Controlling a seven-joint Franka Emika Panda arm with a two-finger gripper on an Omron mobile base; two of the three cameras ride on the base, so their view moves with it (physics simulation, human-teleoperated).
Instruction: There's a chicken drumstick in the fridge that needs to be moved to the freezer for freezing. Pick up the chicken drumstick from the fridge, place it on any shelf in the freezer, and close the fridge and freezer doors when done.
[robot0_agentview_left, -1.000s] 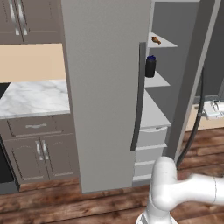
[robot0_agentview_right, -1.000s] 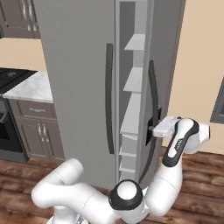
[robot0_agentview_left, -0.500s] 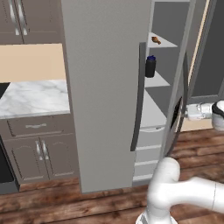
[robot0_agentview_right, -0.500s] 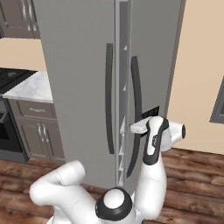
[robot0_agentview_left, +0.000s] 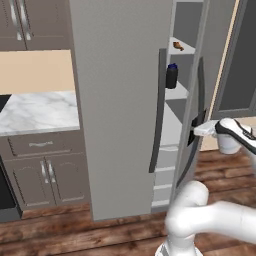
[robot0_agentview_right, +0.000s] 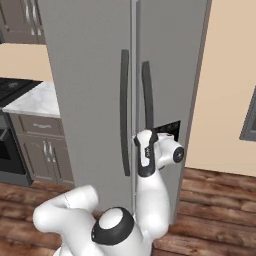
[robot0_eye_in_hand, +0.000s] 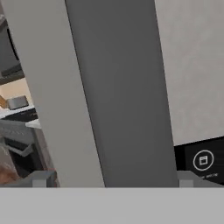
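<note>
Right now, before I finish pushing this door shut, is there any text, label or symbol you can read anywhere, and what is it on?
No readable words or numbers anywhere.
Small black panel on the freezer door: a white square icon inside a circle, with a line of tiny text under it, too blurred to read.
Dark bottle on a freezer shelf: no label legible.

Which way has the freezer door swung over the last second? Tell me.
Yes: the freezer door has swung toward the closed fridge door, narrowing the gap over the freezer shelves.
</note>
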